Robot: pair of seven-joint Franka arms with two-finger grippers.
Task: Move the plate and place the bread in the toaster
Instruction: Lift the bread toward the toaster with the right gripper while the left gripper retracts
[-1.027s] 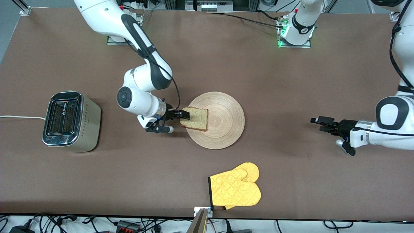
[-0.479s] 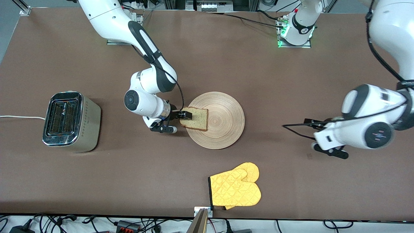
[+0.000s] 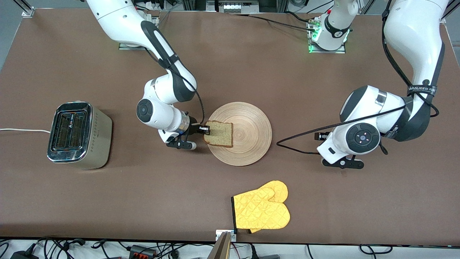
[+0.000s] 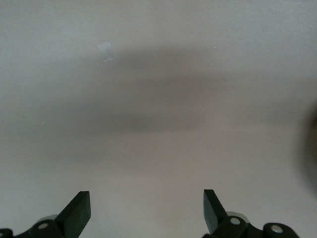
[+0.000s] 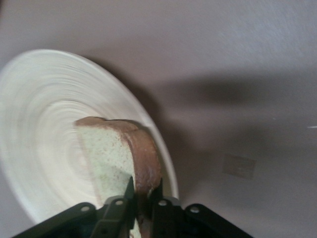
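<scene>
Near the middle of the worktop (image 3: 230,64) lay the plate (image 3: 248,135), and the right hand (image 3: 205,128) pinched the bread (image 3: 219,133) by its crust over the plate's rim. Toward the right arm's end stood the toaster (image 3: 77,135). Over bare worktop toward the left arm's end, the left hand (image 4: 146,210) hung with fingers spread wide.
</scene>
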